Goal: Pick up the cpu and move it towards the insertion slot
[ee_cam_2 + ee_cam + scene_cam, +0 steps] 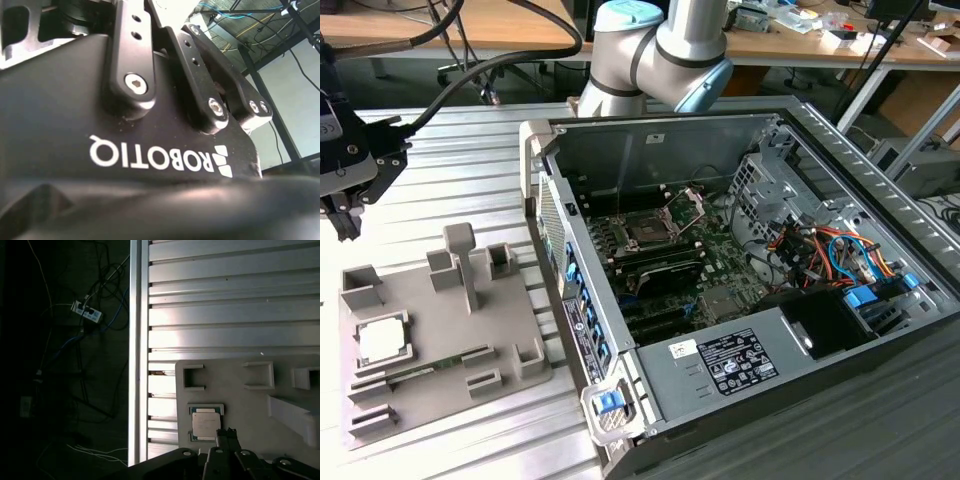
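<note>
Hovering over the ribbed metal table [470, 170], my gripper [342, 170] sits at the exterior view's left edge, above and clear of the grey parts fixture [510, 310].

- The cpu [382, 342] lies flat in its square nest at the fixture's left end in the exterior view, pale top up. I am not touching it.
- In the first wrist view the cpu [206, 424] shows just off the tip of my gripper [227, 450], seated on the fixture [240, 405].
- My gripper is shut. It has hold of nothing, since the chip is in its nest.
- The insertion slot [648, 230] is well apart, inside the open computer case [740, 360], with its metal bracket hinged up.

Step in hand, as I judge it: the approach to the pick, with no grasp made.

What the pick calls for: centring squarely over the chip, a straight descent, and a hold on its thin edges without scraping the nest walls. The chip is thin and will tilt easily if caught off-centre.
</note>
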